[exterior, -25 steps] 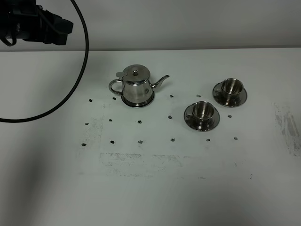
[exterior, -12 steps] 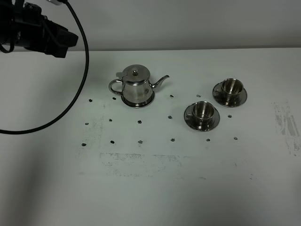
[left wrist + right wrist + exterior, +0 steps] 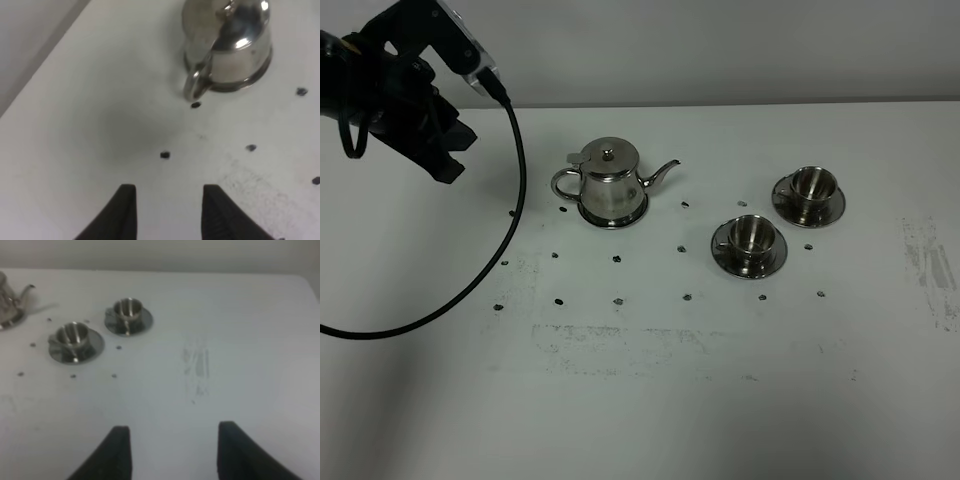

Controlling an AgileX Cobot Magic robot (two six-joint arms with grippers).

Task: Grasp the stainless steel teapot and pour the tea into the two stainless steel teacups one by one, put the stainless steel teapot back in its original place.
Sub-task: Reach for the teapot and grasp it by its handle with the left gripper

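The handle (image 3: 563, 184) of the teapot (image 3: 612, 190) is turned toward the left gripper (image 3: 169, 190), held upper left, jaws parted and empty.

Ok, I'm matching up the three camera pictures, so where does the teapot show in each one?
Exterior high: teapot left of centre, spout toward the cups.
Left wrist: teapot ahead of the left gripper, handle nearest.
Right wrist: teapot cut off at the edge, beyond the cups.
Shared landmark: black dots on the table.
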